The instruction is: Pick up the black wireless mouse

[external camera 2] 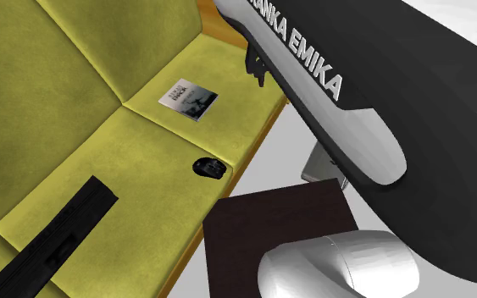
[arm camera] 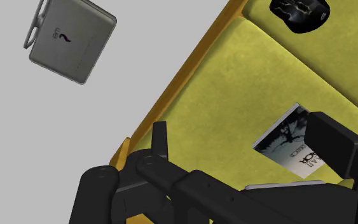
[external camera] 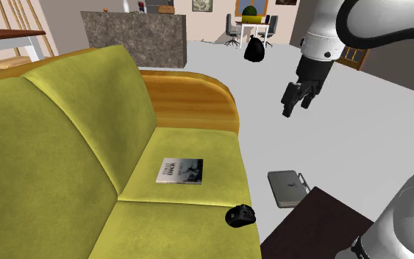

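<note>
1. high in the air over the grey floor [external camera: 359, 140], just off the end of the yellow-green sofa [external camera: 65, 132]: the black gripper [external camera: 293, 109], hung from the white arm [external camera: 323, 33] and pointed down and toward the shoulder view's left.
2. in the wrist view, two black fingers [arm camera: 160, 137] standing well apart, clasping nothing; claw open and empty.
3. on the sofa's seat cushion nearer the shoulder camera: the black wireless mouse [external camera: 240, 215], right by the cushion's front edge and just beside the seam between the two seat cushions.
4. mouse well apart from the gripper, lower down and closer to the stand; touched by nothing but the cushion.
5. on the other seat cushion, the one next to the wooden armrest [external camera: 190, 92]: a thin magazine [external camera: 179, 171] with a black-and-white cover, lying flat, apart from the mouse.
6. on the floor beside the sofa's front: a flat grey case [external camera: 287, 186] with a handle at one end, near a corner of the dark brown stand [external camera: 315, 228].
7. in the second exterior view, further along the sofa from the mouse: a long flat black thing [external camera 2: 54, 233] lying on a cushion; cannot tell what.
8. far back in the shoulder view: a stone-faced counter [external camera: 135, 33], a black bag [external camera: 254, 50] on the floor, a white table [external camera: 251, 28] with chairs.
</note>
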